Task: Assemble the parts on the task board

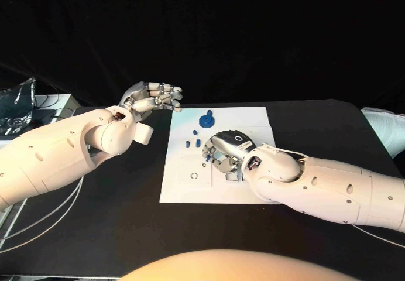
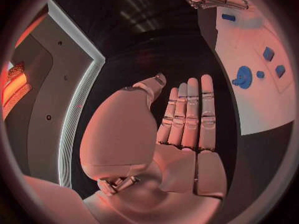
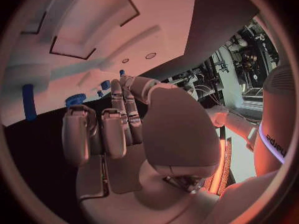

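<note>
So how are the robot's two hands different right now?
The left hand is raised beside the task board, off its edge, while the right hand reaches down over the board's middle, among the small blue parts. The left hand's fingers lie straight and together in its wrist view, holding nothing; the right hand's fingers are partly curled, and whether they hold a part cannot be told. Both are silver hands on white arms.

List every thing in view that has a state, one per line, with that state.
Left silver hand: raised beside the board's far left corner, fingers together, holding nothing.
Right silver hand: low over the board's middle, fingers curled down; whether it holds a part cannot be told.
White task board: flat on the black table.
Round blue part: resting on the board's far end, untouched.
Small blue parts: on the board beside the right hand.
</note>
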`<action>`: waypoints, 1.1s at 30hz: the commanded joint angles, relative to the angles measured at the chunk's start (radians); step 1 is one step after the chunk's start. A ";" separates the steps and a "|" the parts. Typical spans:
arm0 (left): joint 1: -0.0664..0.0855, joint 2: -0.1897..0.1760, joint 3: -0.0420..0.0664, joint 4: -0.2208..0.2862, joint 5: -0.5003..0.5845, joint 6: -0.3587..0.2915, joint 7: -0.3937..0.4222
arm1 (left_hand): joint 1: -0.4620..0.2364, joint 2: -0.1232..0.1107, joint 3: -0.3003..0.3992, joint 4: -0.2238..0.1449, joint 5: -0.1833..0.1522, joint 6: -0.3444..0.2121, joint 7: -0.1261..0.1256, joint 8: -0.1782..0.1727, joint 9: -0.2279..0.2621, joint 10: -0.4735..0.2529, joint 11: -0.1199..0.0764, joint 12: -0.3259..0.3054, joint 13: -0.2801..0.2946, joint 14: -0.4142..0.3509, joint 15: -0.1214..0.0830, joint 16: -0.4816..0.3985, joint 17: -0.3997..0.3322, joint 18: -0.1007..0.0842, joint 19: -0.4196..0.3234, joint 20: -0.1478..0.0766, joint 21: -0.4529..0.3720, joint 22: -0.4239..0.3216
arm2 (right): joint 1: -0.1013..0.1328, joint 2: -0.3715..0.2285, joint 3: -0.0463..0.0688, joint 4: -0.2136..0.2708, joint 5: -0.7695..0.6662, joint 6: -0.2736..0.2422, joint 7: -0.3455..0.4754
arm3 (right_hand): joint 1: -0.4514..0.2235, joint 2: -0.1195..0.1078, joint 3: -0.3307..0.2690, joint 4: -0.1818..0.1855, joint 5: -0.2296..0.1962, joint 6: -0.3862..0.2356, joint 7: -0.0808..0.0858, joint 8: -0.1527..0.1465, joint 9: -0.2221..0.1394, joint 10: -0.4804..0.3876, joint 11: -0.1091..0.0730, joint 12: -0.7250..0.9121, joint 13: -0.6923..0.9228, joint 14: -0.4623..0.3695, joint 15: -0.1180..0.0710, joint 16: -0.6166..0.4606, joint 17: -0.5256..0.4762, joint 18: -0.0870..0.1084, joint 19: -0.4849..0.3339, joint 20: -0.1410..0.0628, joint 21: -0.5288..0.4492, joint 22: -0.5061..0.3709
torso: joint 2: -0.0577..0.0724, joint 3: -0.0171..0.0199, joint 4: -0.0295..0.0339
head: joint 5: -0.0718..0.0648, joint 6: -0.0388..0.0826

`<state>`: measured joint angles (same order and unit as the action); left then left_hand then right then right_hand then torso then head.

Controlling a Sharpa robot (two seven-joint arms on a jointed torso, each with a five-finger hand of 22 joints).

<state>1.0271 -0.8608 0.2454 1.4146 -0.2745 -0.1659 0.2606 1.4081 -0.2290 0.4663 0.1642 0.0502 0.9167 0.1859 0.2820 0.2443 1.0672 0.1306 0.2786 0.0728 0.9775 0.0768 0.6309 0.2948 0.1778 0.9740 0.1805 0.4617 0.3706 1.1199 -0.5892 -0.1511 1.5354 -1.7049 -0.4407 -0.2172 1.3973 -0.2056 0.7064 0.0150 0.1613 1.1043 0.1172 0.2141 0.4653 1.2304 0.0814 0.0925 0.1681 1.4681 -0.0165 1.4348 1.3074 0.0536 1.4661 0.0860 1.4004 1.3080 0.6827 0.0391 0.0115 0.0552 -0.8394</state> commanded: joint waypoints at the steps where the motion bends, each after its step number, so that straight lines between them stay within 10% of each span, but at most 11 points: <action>1: -0.001 0.001 0.001 0.005 0.008 -0.001 0.010 | 0.007 0.002 -0.006 0.000 0.001 0.000 0.007 0.002 -0.001 0.000 0.004 -0.006 -0.001 0.005 0.005 -0.003 0.001 0.003 0.008 -0.001 -0.005 -0.001 | -0.005 0.010 -0.001 -0.007 -0.033 0.034 -0.012 | -0.006 0.005 0.004 -0.003 0.003 0.005 0.004 0.006 0.001 0.036 -0.026 0.004 0.002 0.050 -0.008 0.002 0.005 -0.015 0.049 -0.010 -0.006 0.174 | 0.001 0.0004 -0.0008 | 0.008 -0.006; 33: 0.000 -0.008 0.001 0.009 0.009 0.009 -0.003 | 0.006 0.001 -0.009 0.003 0.001 0.000 0.007 0.001 -0.002 0.000 0.004 -0.009 -0.001 0.004 0.006 -0.007 0.003 0.003 0.008 -0.001 -0.008 -0.003 | -0.018 0.036 -0.007 -0.017 -0.062 0.036 -0.034 | -0.008 0.005 0.006 -0.006 0.006 0.004 0.005 0.005 0.002 0.036 -0.026 0.001 0.001 0.049 -0.007 0.002 0.004 -0.015 0.049 -0.010 -0.007 0.174 | -0.001 0.0011 -0.0023 | 0.029 -0.031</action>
<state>1.0270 -0.8695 0.2454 1.4217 -0.2723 -0.1655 0.2563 1.4081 -0.2290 0.4636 0.1669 0.0502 0.9167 0.1859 0.2820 0.2436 1.0671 0.1306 0.2748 0.0730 0.9775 0.0768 0.6263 0.2959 0.1777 0.9740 0.1805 0.4580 0.3684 1.1024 -0.5530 -0.1579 1.5153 -1.7519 -0.4180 -0.2504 1.3945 -0.2082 0.7091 0.0121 0.1620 1.1064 0.1194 0.2161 0.4664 1.2321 0.0798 0.0916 0.1684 1.4682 -0.0165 1.4349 1.3074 0.0536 1.4625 0.0824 1.3964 1.3076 0.6823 0.0404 0.0091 0.0832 -0.8692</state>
